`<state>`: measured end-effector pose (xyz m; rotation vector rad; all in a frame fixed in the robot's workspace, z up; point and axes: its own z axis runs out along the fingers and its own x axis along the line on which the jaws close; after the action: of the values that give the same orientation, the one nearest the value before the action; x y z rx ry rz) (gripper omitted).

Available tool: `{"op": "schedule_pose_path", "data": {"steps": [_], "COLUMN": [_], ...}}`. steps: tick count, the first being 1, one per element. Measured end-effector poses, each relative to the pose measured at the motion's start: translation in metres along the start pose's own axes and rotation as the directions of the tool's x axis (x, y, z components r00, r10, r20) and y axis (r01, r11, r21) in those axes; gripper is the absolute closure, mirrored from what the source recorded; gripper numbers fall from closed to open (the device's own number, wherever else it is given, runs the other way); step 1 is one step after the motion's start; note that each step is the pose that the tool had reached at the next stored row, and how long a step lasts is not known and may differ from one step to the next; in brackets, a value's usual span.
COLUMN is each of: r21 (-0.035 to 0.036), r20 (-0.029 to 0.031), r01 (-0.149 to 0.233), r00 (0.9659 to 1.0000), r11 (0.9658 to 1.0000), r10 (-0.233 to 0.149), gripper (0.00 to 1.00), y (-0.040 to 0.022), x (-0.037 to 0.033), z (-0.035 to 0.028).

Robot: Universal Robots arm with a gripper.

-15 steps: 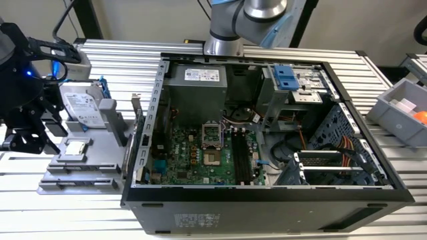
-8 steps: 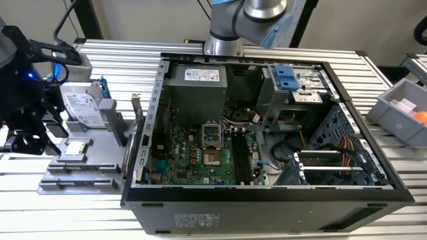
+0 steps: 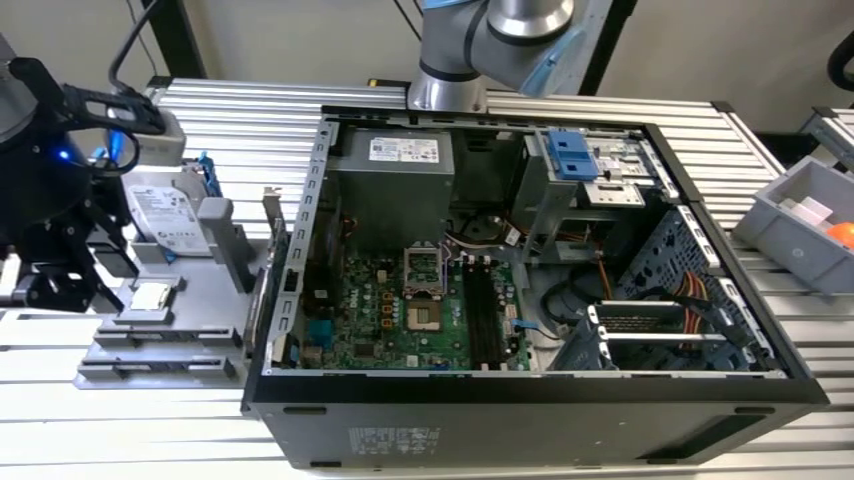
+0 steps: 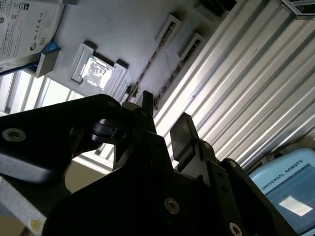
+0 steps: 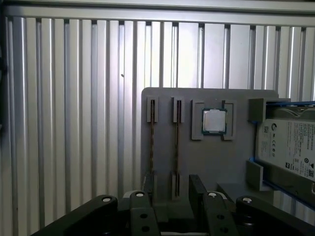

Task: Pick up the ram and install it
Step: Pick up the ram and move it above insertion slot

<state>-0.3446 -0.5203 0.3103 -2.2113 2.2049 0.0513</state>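
Two ram sticks stand on edge in slots of a grey fixture plate (image 5: 236, 98): one ram (image 5: 176, 142) and a second ram (image 5: 152, 142) beside it. In the second wrist view a ram (image 4: 147, 69) shows edge-on beyond the fingertips. My gripper (image 5: 172, 194) hovers over the end of the fixture, open, with nothing between its fingers. The nearer ram stick lines up with the gap between them. In the exterior view the gripper (image 3: 60, 275) is at the far left over the fixture, away from the open computer case (image 3: 534, 385).
On the fixture a square silver processor (image 5: 215, 121) lies beside the ram, and a hard drive (image 5: 290, 147) in a blue frame beyond it. Dark memory slots (image 3: 481, 310) run along the green motherboard in the case. A grey bin (image 3: 801, 225) stands at the exterior view's right.
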Motion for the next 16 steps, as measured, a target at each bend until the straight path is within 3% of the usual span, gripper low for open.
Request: {"op": "schedule_pose_path", "data": {"steps": [16], "r21": [-0.0001], "r20": [-0.0001], "r01": [0.000], "r00": [1.0000], "r11": [1.0000], "r10": [0.000], "gripper": [0.00], "y": [0.0000], "x": [0.0002], "z": [0.0062]}}
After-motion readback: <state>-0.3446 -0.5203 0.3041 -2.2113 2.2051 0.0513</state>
